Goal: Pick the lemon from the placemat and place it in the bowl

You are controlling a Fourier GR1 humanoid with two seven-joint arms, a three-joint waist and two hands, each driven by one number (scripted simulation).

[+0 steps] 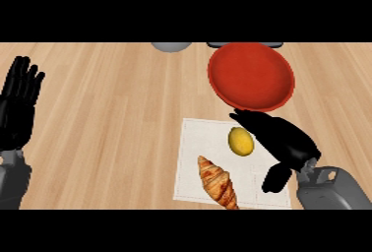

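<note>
Lemon (240,141) lies on the white placemat (200,162), in its upper right part, small and yellow, with its long side running up and down the mat. Nothing is holding it. Right beside it, on its right, is the robot's right hand (287,140), black, reaching in from the lower right over the mat. Its fingers are close together and only slightly bent, stretching past the top of the lemon toward the bowl, and the thumb hangs down apart from them toward the mat's lower edge. I cannot tell whether the hand touches the lemon; it looks just beside it.

Below and to the left of the lemon, a croissant (218,182) lies on the same mat, golden brown, slanting down toward the mat's lower edge, well clear of the fruit.

Beyond the mat's top right corner sits the red bowl (251,75), with nothing in it. The fingertips of the right hand come close to its near rim.

Far over at the left edge of the wooden desk (102,123), the left hand (18,101) rests open, fingers straight and pointing up.
</note>
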